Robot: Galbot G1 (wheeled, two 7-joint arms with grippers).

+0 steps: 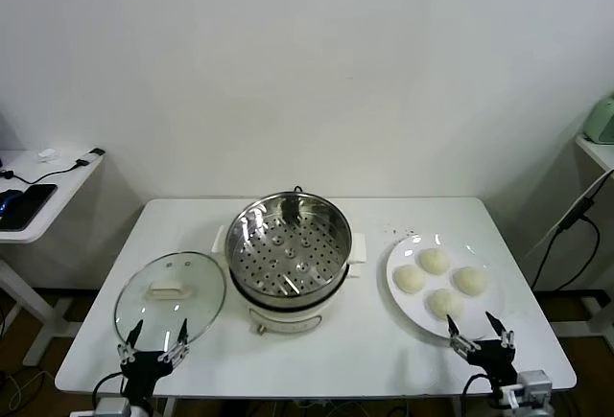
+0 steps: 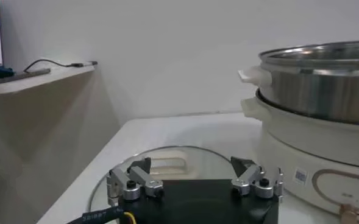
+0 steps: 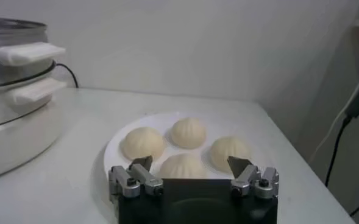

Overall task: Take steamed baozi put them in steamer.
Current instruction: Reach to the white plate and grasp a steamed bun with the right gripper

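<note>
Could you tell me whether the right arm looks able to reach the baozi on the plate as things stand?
Probably yes: the right gripper is open at the plate's near edge, the nearest baozi just ahead, nothing between them.

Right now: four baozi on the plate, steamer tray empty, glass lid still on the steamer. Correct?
Not quite. The glass lid is off, lying flat on the table left of the steamer, as the head view shows. The rest holds: four baozi sit on the plate and the perforated tray is empty.
</note>
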